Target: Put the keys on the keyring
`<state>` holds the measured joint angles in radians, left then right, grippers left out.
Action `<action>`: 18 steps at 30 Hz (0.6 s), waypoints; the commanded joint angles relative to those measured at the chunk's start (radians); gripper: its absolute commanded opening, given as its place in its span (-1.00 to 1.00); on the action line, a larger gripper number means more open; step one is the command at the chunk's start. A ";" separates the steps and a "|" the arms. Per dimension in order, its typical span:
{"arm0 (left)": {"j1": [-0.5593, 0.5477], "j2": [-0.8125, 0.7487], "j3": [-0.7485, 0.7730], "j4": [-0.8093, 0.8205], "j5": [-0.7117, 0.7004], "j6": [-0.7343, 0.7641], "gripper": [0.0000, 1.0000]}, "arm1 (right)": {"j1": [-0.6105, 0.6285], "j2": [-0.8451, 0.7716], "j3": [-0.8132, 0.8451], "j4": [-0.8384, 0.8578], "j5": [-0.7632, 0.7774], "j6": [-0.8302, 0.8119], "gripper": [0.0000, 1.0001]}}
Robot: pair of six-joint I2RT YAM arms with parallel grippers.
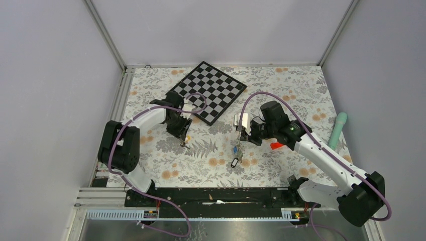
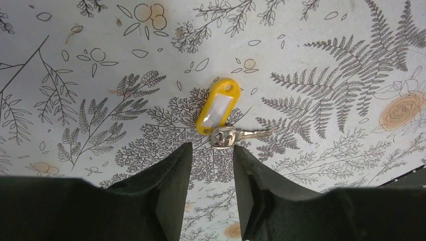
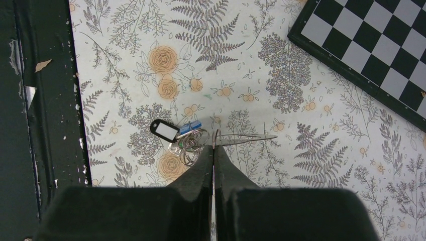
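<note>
Standing at the near edge, looking over both arms.

Left gripper (image 2: 211,150) points down at the flowered table cover (image 2: 75,60). Its two black fingers are apart, with nothing between them. Yellow-tagged key (image 2: 217,106) lies flat on the cover just beyond the fingertips, untouched. Its metal blade sticks out sideways from the tag's lower end. From overhead this key sits left of centre, near the front corner of the checkerboard (image 1: 211,91).

Right gripper (image 3: 213,150) is pressed fully together, pinching the keyring (image 1: 241,120). The keyring is a thin wire ring at the fingertips. The wrist camera sees it edge-on, as only a thin metal sliver.

Bunch of keys (image 3: 180,136) lies just beside the right fingertips, on the side toward the arm bases. It has a black tag with a white label, a blue tag and several thin wire rings tangled together. Cannot tell whether any of those rings is hooked to the keyring or merely lies against it. Bunch of keys and yellow-tagged key are well apart.

Also on the table: a teal cylinder-like object (image 1: 339,129) near the right edge, and something orange (image 1: 276,145) half hidden under the right arm.
</note>
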<state>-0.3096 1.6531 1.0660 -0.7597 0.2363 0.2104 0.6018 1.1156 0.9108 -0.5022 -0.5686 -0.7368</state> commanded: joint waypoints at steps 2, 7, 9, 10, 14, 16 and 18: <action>-0.027 0.021 0.024 0.027 -0.042 -0.031 -0.17 | 0.006 -0.010 0.002 0.045 -0.022 0.010 -1.00; -0.050 0.038 0.021 0.033 -0.083 -0.042 -0.17 | 0.006 -0.015 -0.003 0.045 -0.022 0.011 -1.00; -0.052 0.041 0.022 0.033 -0.096 -0.043 -0.19 | 0.007 -0.018 -0.005 0.046 -0.021 0.010 -1.00; -0.052 0.042 0.020 0.032 -0.101 -0.043 -0.21 | 0.007 -0.019 -0.006 0.047 -0.021 0.011 -1.00; -0.052 0.043 0.011 0.035 -0.117 -0.041 -0.31 | 0.006 -0.018 -0.010 0.046 -0.025 0.011 -1.00; -0.052 0.043 0.007 0.035 -0.123 -0.039 -0.34 | 0.007 -0.015 -0.009 0.044 -0.029 0.011 -1.00; -0.052 0.043 0.004 0.036 -0.124 -0.037 -0.37 | 0.006 -0.015 -0.007 0.039 -0.031 0.012 -1.00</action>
<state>-0.3630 1.6920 1.0664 -0.7395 0.1474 0.1810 0.6018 1.1152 0.8982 -0.5003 -0.5690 -0.7349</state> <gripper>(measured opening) 0.329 0.017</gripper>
